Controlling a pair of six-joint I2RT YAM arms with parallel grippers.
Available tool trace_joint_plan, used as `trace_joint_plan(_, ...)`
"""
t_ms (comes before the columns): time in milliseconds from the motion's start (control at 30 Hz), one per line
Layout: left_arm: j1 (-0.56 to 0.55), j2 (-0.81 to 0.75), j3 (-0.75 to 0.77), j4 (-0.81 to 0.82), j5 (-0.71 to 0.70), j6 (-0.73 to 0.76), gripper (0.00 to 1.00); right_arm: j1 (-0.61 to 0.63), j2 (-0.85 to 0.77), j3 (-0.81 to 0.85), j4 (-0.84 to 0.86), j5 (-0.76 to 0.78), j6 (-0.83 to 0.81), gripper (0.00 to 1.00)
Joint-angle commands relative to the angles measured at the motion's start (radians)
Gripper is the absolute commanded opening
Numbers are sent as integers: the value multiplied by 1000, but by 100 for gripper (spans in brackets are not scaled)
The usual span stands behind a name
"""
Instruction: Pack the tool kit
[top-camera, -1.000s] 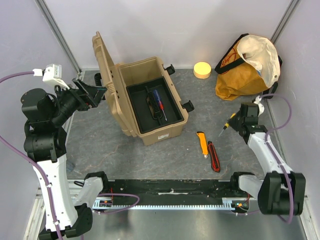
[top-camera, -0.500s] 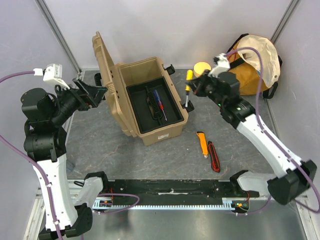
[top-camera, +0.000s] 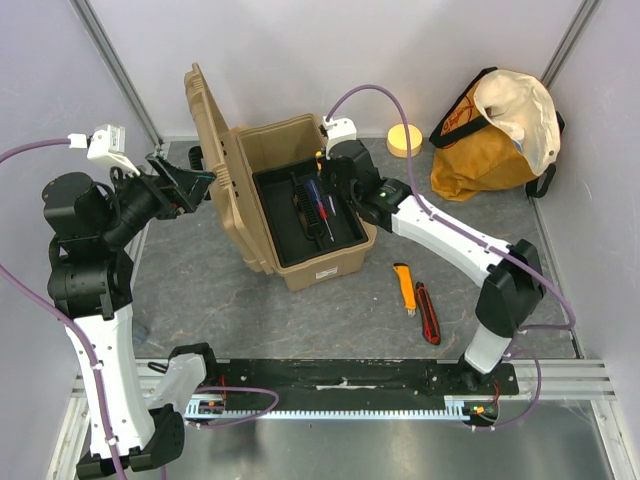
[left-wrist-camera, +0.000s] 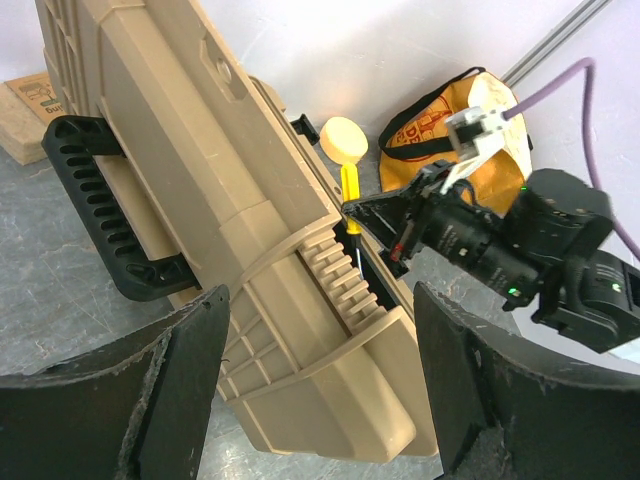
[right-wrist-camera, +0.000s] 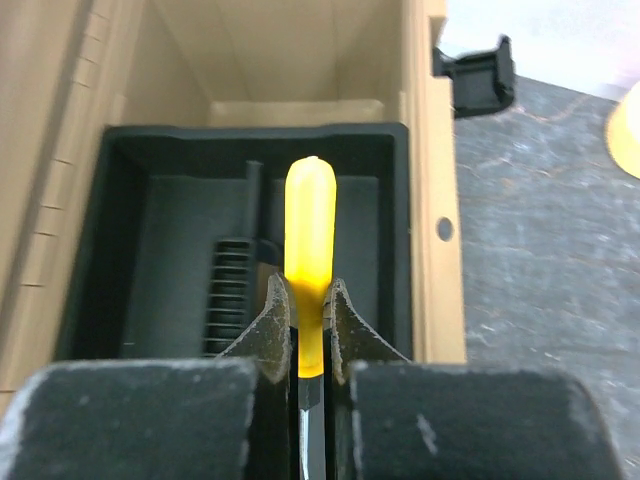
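The tool kit (top-camera: 330, 262), a tan toolbox, stands open with its lid (top-camera: 208, 130) upright on the left side. Its black tray (right-wrist-camera: 170, 250) holds a blue-and-red screwdriver (top-camera: 316, 203) and a black ribbed tool (right-wrist-camera: 228, 290). My right gripper (right-wrist-camera: 311, 300) is shut on a yellow-handled screwdriver (right-wrist-camera: 310, 225), which hangs over the tray near the box's back right corner. My left gripper (left-wrist-camera: 320, 385) is open, left of and behind the lid, with the lid's outer face (left-wrist-camera: 200, 170) between its fingers (left-wrist-camera: 180, 390) but apart from them. The yellow screwdriver (left-wrist-camera: 350, 195) also shows past the lid.
An orange utility knife (top-camera: 404, 287) and a red-and-black one (top-camera: 428, 312) lie right of the box. A yellow round disc (top-camera: 404, 139) and an orange-yellow cloth bag (top-camera: 495, 130) sit at the back right. A small tan block (left-wrist-camera: 25, 115) lies behind the lid.
My right arm has swung from the table's right side across to above the open box, carrying the yellow screwdriver. The left arm has stayed put.
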Motion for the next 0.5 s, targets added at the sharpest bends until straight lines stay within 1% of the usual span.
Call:
trace_joint_plan(0, -6, -2, 24, 36, 2, 4, 80, -6, 27, 47, -46, 154, -103, 0)
trace_joint_plan(133, -6, 1, 18, 36, 3, 6, 80, -6, 50, 29, -47, 129, -118, 1)
trace_joint_plan(267, -4, 1, 15, 36, 2, 8, 80, -6, 73, 24, -52, 97, -118, 5)
trace_joint_plan(467, -4, -3, 19, 36, 2, 17, 80, -6, 115, 32, -69, 97, -105, 9)
